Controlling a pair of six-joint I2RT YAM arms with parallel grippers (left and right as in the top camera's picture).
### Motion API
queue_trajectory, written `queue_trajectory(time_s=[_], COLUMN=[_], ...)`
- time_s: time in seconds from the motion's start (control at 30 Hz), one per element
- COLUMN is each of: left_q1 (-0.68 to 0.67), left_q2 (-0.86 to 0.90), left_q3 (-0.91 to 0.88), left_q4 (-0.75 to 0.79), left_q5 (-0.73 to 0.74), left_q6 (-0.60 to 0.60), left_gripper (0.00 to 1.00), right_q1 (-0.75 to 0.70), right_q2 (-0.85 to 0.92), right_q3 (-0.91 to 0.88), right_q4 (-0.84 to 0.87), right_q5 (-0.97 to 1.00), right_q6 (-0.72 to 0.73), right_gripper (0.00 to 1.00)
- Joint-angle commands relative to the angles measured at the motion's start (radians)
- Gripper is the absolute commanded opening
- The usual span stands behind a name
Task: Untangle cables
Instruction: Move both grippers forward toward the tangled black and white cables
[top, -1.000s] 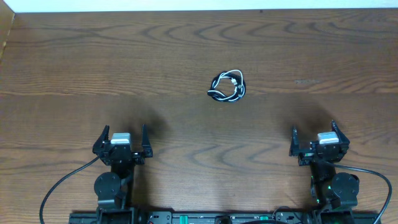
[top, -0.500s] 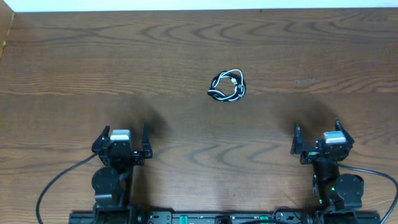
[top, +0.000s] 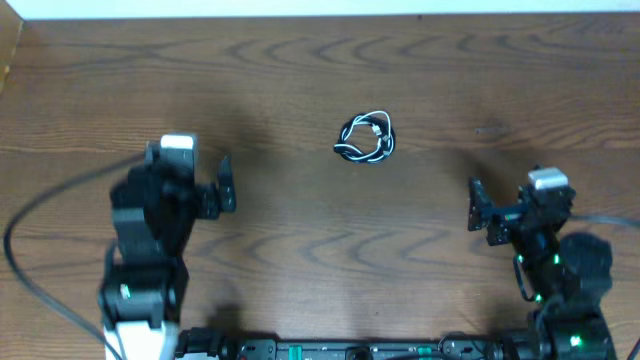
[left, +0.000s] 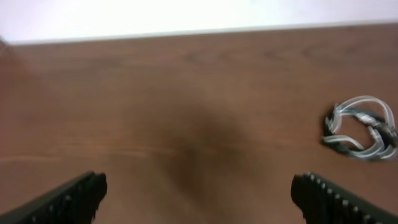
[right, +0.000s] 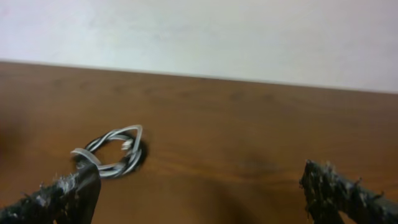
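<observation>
Table far edge being seen well beyond cables; wood lying wide around them. Cables, knotted in a bundle, being left mid-table, ahead of and between left gripper and right gripper, well apart from both. Both finger pairs being held spread, nothing grasped.

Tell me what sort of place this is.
Probably a robotics lab bench: a left arm and right arm based at a wood-grain table, a plain white wall, and a knotted cable bundle laid out.
</observation>
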Motion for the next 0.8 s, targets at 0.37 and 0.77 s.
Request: queue_trajectory(time_s=[0.37, 0.77], left_q1=[-0.293, -0.333], left_q2=[0.703, 1.018], left_q3=[0.836, 0.879], left_q4=[-0.494, -0.437], left_q5=[0.088, 0.429], left_q6=[-0.027, -0.096], left_gripper=[1.0, 1.0], right_q1=[-0.142, -0.166], right_q2=[0.75, 0.871], right_q3=[0.753, 0.794], right_q4=[-0.489, -0.536], right_q5=[-0.56, -0.513], right_q6=[0.017, 0.036], right_gripper=[0.99, 0.99])
